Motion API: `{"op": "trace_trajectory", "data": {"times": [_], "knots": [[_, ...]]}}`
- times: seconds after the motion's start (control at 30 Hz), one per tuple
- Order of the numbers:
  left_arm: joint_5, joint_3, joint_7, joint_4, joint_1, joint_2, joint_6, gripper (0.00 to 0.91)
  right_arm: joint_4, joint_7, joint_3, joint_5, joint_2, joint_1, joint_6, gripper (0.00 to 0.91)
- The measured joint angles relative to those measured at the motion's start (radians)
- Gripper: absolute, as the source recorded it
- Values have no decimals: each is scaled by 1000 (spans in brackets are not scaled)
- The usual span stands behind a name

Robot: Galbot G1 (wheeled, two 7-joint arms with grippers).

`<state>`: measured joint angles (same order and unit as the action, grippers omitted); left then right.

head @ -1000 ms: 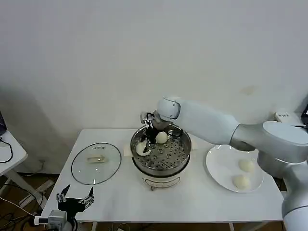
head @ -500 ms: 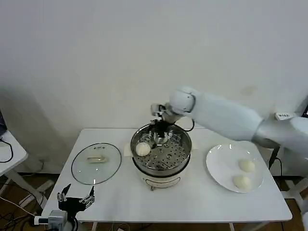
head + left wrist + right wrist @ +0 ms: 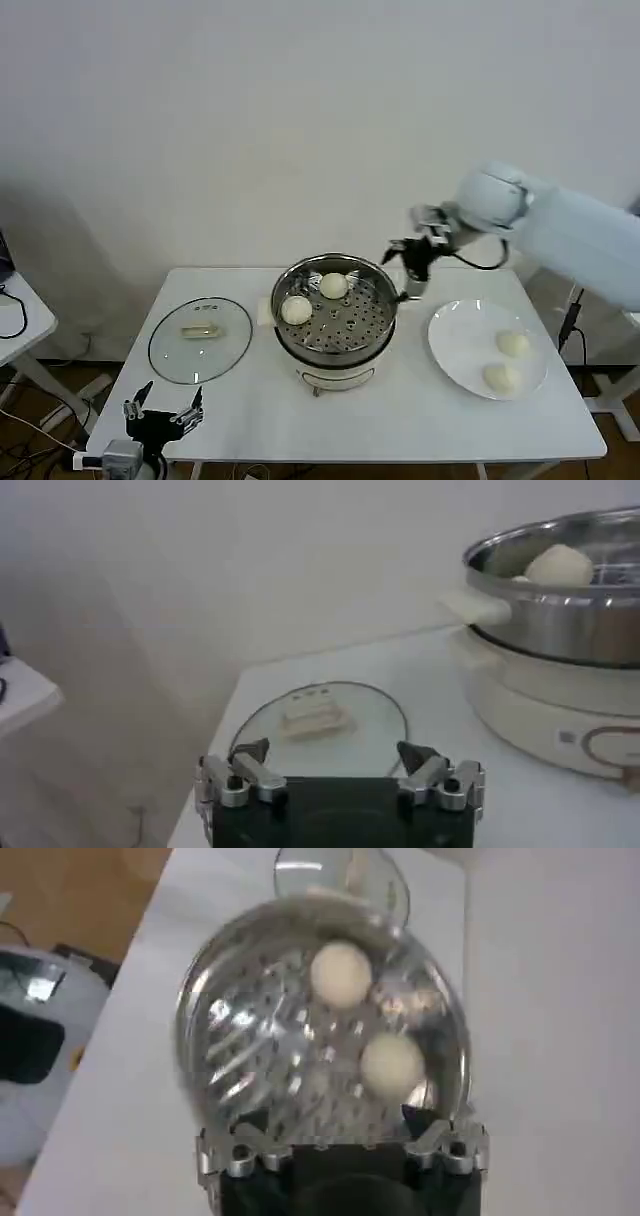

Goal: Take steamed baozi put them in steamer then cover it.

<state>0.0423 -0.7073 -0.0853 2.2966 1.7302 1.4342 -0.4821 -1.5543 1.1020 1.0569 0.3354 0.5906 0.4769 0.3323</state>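
Counter first: I'm seeing the steamer holding two baozi, two waiting on the plate. I'm hovering the right end effector, open and empty, between them; next I'm reaching plateward.

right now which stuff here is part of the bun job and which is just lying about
Part of the job:
- two buns in the steamer
- two buns on the plate
- glass lid, flat on the table
- right gripper, open, beside the steamer

Just lying about:
- left gripper, open, at the table's front edge
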Motion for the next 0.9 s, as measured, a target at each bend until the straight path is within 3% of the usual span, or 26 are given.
{"op": "trace_trajectory", "data": {"times": [0.37,0.63,0.9], "knots": [[5,8,0,-15,-7,-5,-1,907,-9,43,-126,-137,-190,-230,-52,907],[7,18,-6,-40,-24,-9,-3,907,38,75,-207,-260,-218,-379,-109,907],[8,9,-7,-67,-34,-7,-4,907,118,90,-244,-362,-187,-451,-160,907]]}}
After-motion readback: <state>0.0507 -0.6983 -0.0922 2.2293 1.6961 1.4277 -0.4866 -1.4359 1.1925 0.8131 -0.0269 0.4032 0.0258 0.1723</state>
